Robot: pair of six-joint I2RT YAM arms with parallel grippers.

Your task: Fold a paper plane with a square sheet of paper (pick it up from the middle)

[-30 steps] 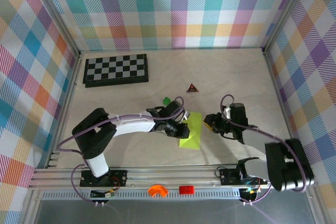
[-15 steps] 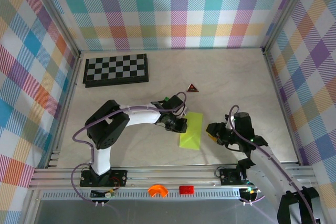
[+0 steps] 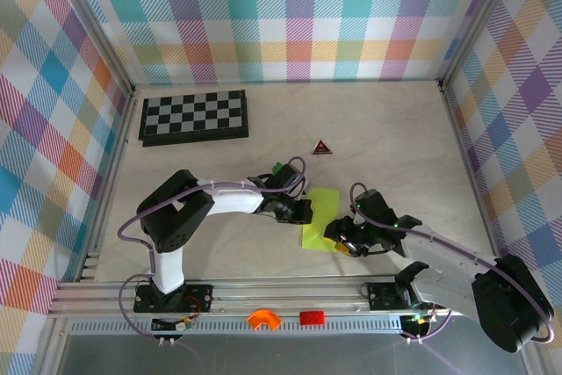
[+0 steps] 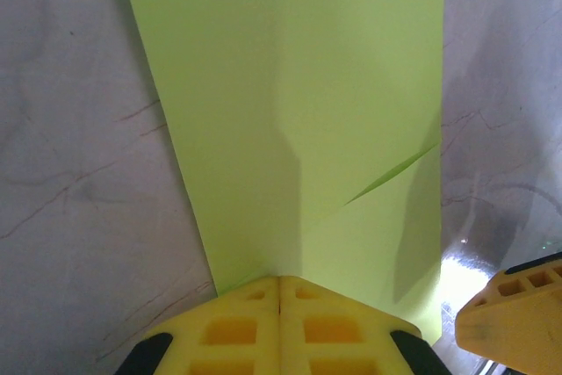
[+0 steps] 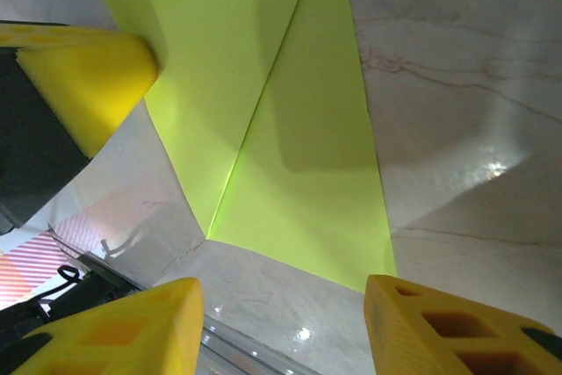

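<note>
My left tool (image 4: 279, 294) is clenched, pinning the paper plane (image 4: 299, 111) to the bench (image 4: 70, 173); my right tool (image 5: 285, 309), spread open, could crumple its near edge if it closes askew.

The plane (image 3: 320, 217) is thin matt paper, lime yellow-green, smooth apart from sharp creases; its folded layers lie flat with crisp edges. The table (image 3: 395, 129) is a pale marble-look surface with fine reddish veins, smooth and glossy, and it throws bright highlights near the right fingers (image 5: 439, 331). These and the left fingers (image 4: 228, 331) are matt yellow, plastic or rubber, moulded with square pockets. The left arm (image 3: 228, 201) has a smooth white shell with a slight sheen and black plastic joints. The rail (image 3: 281, 292) along the near edge is bare grey metal. The walls (image 3: 290, 15) look like matt checked cloth or print. The chessboard (image 3: 194, 117) at far left looks flat and smooth.
</note>
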